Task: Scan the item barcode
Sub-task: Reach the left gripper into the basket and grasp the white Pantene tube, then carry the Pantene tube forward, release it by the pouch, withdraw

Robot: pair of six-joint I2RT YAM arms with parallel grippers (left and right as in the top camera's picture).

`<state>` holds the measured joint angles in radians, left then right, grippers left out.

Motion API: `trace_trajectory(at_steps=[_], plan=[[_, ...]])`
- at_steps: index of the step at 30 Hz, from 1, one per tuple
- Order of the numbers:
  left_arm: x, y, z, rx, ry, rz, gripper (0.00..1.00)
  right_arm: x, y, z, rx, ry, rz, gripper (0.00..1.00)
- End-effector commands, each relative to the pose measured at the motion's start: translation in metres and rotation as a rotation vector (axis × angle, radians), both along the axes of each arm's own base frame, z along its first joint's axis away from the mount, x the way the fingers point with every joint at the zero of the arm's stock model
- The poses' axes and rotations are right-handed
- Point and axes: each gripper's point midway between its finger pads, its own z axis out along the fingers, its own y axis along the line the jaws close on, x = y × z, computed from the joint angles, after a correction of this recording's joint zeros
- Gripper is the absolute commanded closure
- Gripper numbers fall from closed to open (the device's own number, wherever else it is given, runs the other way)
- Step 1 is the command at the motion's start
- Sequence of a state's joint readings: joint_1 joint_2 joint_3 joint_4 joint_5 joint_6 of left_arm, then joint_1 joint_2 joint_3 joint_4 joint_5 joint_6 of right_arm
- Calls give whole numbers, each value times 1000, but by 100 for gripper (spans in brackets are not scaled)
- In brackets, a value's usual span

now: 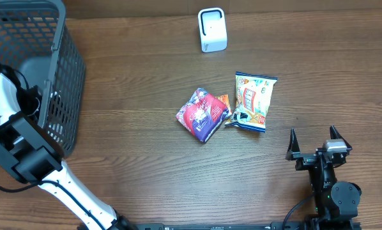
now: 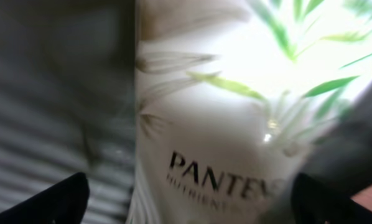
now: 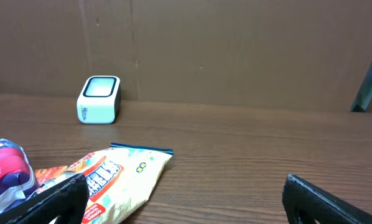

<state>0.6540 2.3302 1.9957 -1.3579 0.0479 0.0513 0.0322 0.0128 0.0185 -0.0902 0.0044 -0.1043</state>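
Observation:
A white Pantene bottle [image 2: 236, 106] with green leaf print fills the left wrist view, inside the dark mesh basket [image 1: 63, 76]. My left gripper [image 2: 186, 199] is open, its fingers standing on either side of the bottle's lower part, with a gap on the left side. From overhead the left arm [image 1: 9, 96] reaches into the basket and hides its gripper. No barcode shows on any item. The white scanner [image 1: 212, 29] stands at the table's far edge, also in the right wrist view [image 3: 99, 99]. My right gripper [image 1: 313, 135] is open and empty at the near right [image 3: 186, 193].
A yellow snack bag [image 1: 253, 100] and a red and purple packet [image 1: 202, 114] lie mid-table, left of the right gripper. The snack bag [image 3: 111, 180] lies just ahead of the right gripper's left finger. A brown wall [image 3: 236, 50] backs the table.

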Motion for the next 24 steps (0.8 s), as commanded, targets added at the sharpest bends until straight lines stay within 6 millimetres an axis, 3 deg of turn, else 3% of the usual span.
trace_trajectory(at_steps=[1, 3, 4, 5, 9, 12, 16, 21, 24], plan=[[-2, -8, -10, -20, 4, -31, 18, 0, -1, -2, -1, -5, -6, 0], [-2, -10, -13, -29, -1, -30, 39, 0, -1, -2, -1, -5, -6, 0], [-2, -10, -13, -28, -2, -29, 78, 0, -1, -2, -1, -5, -6, 0], [-1, -9, -13, -28, -2, -29, 96, 0, -1, -2, -1, -5, -6, 0], [1, -5, -5, -8, -6, -29, 96, 0, -1, -2, -1, -5, -6, 0], [11, 4, 18, 24, -38, 10, 96, 0, -1, -2, -1, -5, -6, 0], [36, 14, 76, 71, -162, 27, 96, 0, -1, -2, -1, -5, -6, 0], [67, 13, 180, 161, -425, 9, 96, 0, -1, -2, -1, -5, -6, 0], [72, 5, 226, 198, -544, 1, 96, 0, -1, -2, -1, -5, -6, 0]])
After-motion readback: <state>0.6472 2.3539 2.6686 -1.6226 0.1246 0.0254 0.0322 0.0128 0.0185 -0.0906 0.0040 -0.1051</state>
